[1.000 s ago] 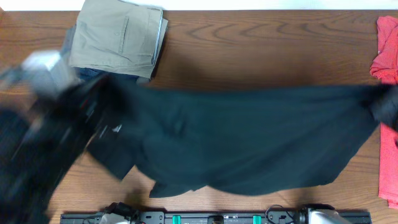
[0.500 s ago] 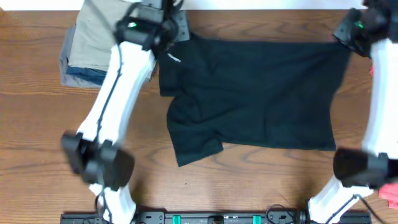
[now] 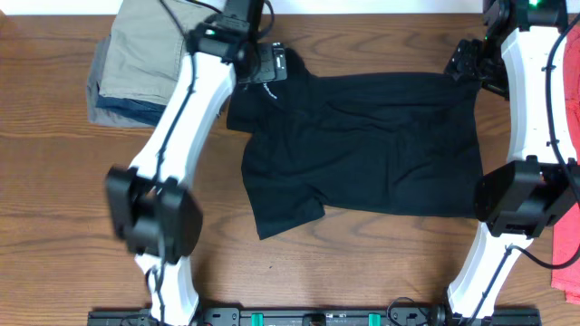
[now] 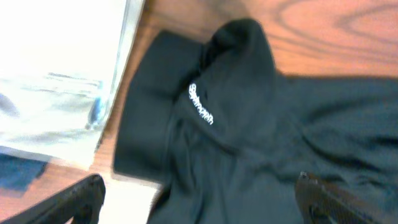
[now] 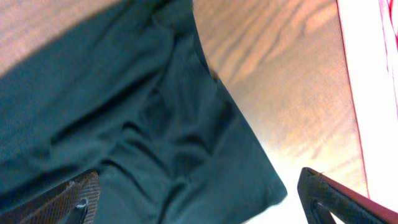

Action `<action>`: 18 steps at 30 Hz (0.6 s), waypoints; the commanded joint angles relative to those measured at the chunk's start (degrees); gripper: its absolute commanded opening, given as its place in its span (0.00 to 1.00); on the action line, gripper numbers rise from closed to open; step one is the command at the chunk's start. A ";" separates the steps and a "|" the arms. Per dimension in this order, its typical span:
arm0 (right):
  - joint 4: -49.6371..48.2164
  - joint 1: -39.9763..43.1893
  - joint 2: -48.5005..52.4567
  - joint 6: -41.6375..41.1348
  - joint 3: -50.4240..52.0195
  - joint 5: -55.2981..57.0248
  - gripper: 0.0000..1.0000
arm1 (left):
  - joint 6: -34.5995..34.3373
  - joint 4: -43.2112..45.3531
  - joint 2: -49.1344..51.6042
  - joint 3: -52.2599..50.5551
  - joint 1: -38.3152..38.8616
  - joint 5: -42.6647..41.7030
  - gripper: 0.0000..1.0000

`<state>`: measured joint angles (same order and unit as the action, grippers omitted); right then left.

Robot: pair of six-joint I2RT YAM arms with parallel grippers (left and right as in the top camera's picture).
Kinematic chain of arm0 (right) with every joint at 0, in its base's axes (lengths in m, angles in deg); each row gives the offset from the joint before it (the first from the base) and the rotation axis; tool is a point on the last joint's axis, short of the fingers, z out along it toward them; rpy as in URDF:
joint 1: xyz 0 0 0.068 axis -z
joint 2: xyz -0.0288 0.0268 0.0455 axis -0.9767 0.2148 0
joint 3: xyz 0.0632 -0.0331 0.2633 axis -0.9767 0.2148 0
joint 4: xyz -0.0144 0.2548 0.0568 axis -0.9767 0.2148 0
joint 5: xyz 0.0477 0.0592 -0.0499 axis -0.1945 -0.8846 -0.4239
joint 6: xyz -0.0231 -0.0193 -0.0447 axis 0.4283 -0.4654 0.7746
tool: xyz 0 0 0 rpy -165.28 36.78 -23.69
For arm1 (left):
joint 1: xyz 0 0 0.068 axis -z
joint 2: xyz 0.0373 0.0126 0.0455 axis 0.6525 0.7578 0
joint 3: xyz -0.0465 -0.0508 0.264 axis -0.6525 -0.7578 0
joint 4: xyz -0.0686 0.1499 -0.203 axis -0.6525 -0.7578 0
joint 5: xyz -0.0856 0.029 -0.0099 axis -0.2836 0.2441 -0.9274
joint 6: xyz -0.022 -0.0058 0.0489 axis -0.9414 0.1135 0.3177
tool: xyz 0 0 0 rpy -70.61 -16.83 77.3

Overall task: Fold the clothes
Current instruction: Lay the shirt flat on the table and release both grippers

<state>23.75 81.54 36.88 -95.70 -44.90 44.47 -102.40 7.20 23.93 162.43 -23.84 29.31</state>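
At the table's (image 3: 362,263) far left a folded khaki garment (image 3: 145,45) is stacked on a blue-grey one (image 3: 113,107), and just beside it the left gripper (image 3: 265,63) is held spread wide and empty over the black short-sleeved shirt's (image 3: 362,145) far left corner. A small white logo (image 4: 201,104) is printed there, too blurred to be read. The shirt is laid flat mid-table; at its far right corner the right gripper (image 3: 467,63) is likewise spread and empty, and a red garment (image 3: 568,276) is seen at the right edge
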 commanded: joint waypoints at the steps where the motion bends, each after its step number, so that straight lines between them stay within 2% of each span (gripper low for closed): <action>1: 2.58 1.36 -4.33 0.98 -1.14 -2.91 0.99 | 0.50 -4.90 -9.01 0.48 -0.26 0.70 0.98; 7: 9.44 1.36 -8.85 -1.07 -1.14 -7.56 0.99 | 2.93 -19.67 -18.40 0.48 -0.26 0.72 0.98; 12: 9.42 1.27 -14.27 -1.33 -1.05 -12.13 0.99 | 2.86 -29.83 -22.10 0.46 -0.26 0.70 0.98; 18: 9.40 0.48 -23.39 -1.40 2.80 -11.52 0.99 | 2.89 -41.40 -24.55 0.09 -0.26 0.72 0.98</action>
<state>32.84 82.55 17.77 -96.27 -44.03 33.47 -100.48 -30.48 1.09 162.52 -23.84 29.31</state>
